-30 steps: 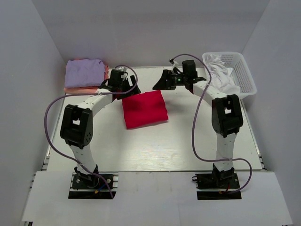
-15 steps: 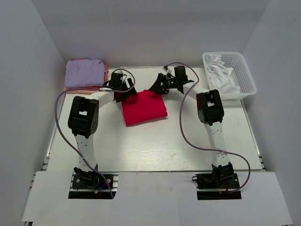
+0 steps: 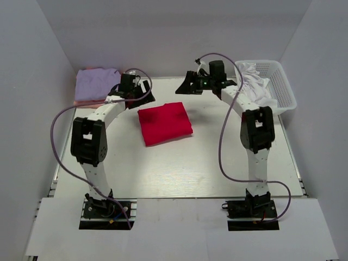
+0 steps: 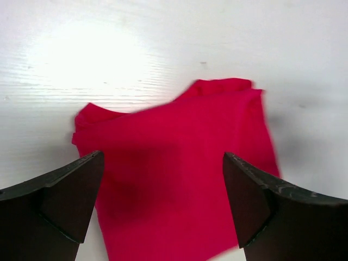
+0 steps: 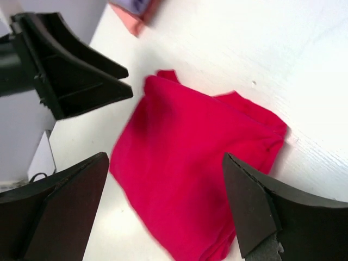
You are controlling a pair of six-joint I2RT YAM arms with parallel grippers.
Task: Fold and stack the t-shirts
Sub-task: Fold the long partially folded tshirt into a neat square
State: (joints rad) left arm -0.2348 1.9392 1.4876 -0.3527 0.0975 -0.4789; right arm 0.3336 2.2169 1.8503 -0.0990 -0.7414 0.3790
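White tabletop point(image 3: 217, 163) fills the floor of a pale-walled booth, and two arms reach across it from the near edge.

The left gripper point(image 3: 144, 98) has its two dark fingers point(image 4: 65, 190) spread wide with nothing between them. In its wrist view the one red t-shirt point(image 4: 179, 163) lies flat on the table under the gap, and no part of it is pinched. The right gripper point(image 3: 180, 91) is likewise spread wide and holds nothing. Its own view looks down past its fingers point(image 5: 255, 201) onto the same red t-shirt point(image 5: 190, 168), and shows the left gripper point(image 5: 81, 70) off beyond the cloth's far corner.

From above, the red t-shirt point(image 3: 164, 125) is a folded, roughly square packet lying slightly askew at mid-table. It sits on the near side of both grippers. The left one is just off its far-left corner and the right one is off its far-right corner, a little further away.

Two more shirts are stacked at the far-left corner of the table, just beyond the left gripper. A lavender t-shirt point(image 3: 97, 82) lies on top of a salmon-pink t-shirt point(image 3: 87, 101), of which only the edge shows. That makes three shirts in all.

One white lattice basket point(image 3: 285, 89) stands at the far right, behind the right arm, with crumpled white cloth point(image 3: 255, 87) inside it.
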